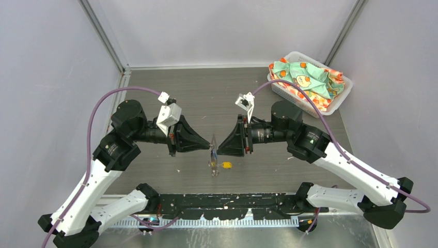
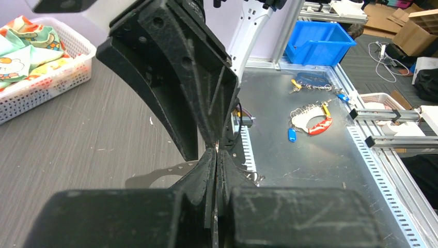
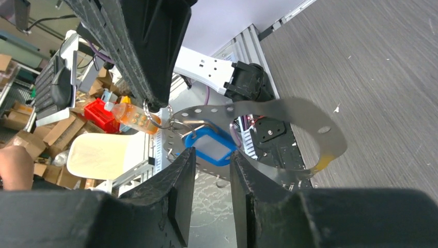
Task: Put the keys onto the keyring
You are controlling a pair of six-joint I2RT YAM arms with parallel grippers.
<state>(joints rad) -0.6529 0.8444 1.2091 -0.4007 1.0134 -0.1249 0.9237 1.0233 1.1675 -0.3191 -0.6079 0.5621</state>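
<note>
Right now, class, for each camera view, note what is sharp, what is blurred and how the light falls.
Top external: even light, sharp, but the keyring is too small to resolve. Left wrist: its own fingers dark and blurred, background crisp. Right wrist: near fingers blurred, the blue key head sharp.

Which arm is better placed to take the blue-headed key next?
Right. The right gripper has parted jaws with the blue-headed key just beyond them, while the left gripper is shut, apparently pinching the keyring, so it is occupied.
</note>
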